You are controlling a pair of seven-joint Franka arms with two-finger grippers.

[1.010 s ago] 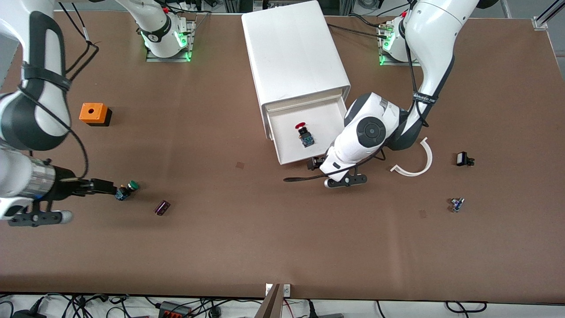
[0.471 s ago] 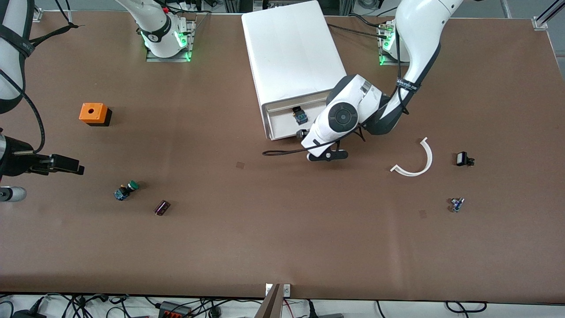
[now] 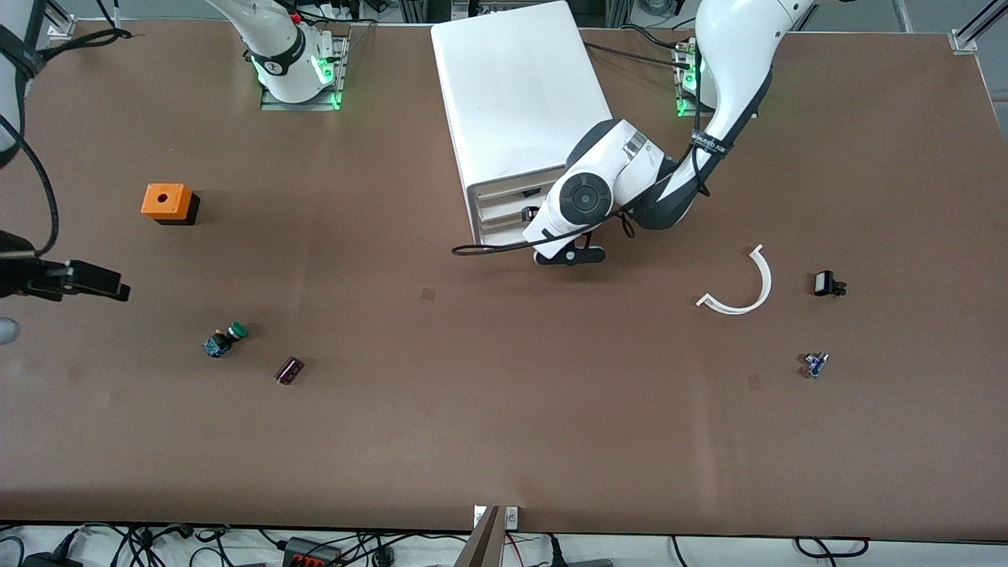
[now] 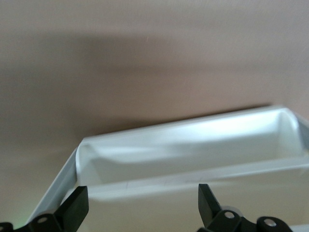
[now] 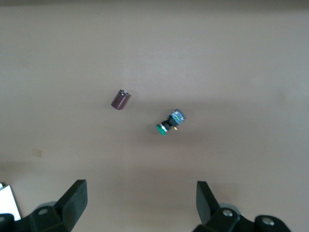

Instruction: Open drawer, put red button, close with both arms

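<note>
Red button not seen; the drawer [image 3: 504,211] is pushed nearly flush into the white cabinet [image 3: 520,94]. Left gripper [image 4: 140,203] is set against the drawer front, jaws spread, nothing grasped. Right gripper [image 5: 140,203] is held over bare table [image 3: 472,409], jaws spread, empty; green button [image 5: 170,123] and brown cylinder [image 5: 120,99] lie ahead of its fingertips.

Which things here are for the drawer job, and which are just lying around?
For the job: white drawer cabinet; left gripper at its drawer front; right gripper hovering over the brown table.
Lying about: orange cube with a hole; green-capped push-button; dark purple cylinder; white curved plastic strip; small black part; small blue-and-silver part.
</note>
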